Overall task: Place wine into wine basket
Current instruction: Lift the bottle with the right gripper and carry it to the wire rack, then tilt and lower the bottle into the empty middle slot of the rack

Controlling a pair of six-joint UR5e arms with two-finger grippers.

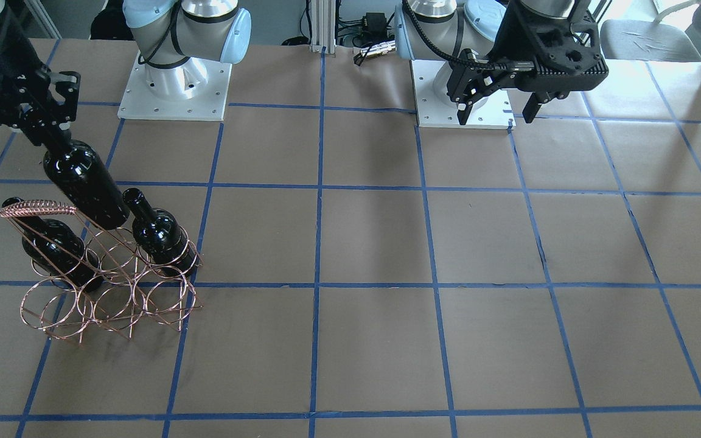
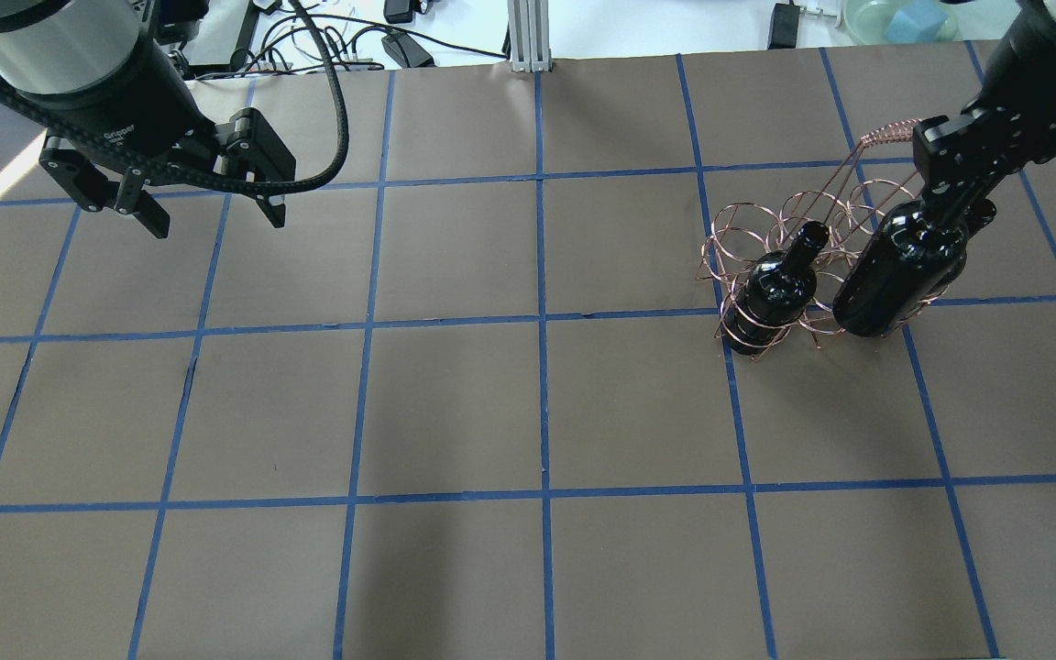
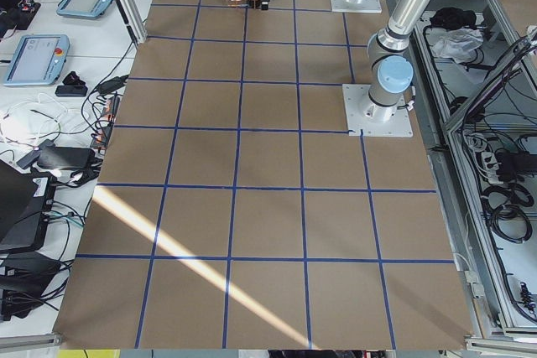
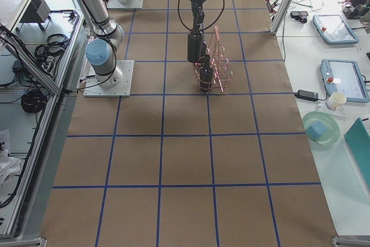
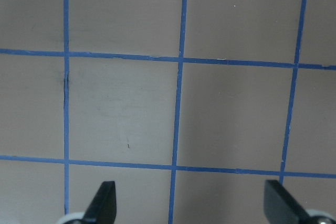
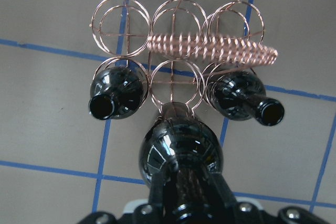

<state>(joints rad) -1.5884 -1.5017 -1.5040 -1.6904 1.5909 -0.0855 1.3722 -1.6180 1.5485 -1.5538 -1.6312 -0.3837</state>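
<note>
My right gripper (image 1: 57, 139) is shut on the neck of a glossy black wine bottle (image 1: 87, 182) and holds it upright. Its base is just above the middle ring of the copper wire wine basket (image 1: 107, 298), in the row nearer the robot. In the right wrist view the held bottle (image 6: 181, 150) hangs over that ring, between two look-alike bottles (image 6: 115, 93) (image 6: 241, 95) standing in the outer rings of the basket (image 6: 176, 22). My left gripper (image 2: 212, 206) is open and empty, far off above bare table.
The basket's braided handle (image 6: 210, 48) arches over its middle, beside the held bottle. The three rings of the far row (image 2: 734, 234) hold nothing. The table (image 2: 537, 412) is brown paper with a blue tape grid. Both arm bases (image 1: 174, 91) stand at the robot's edge.
</note>
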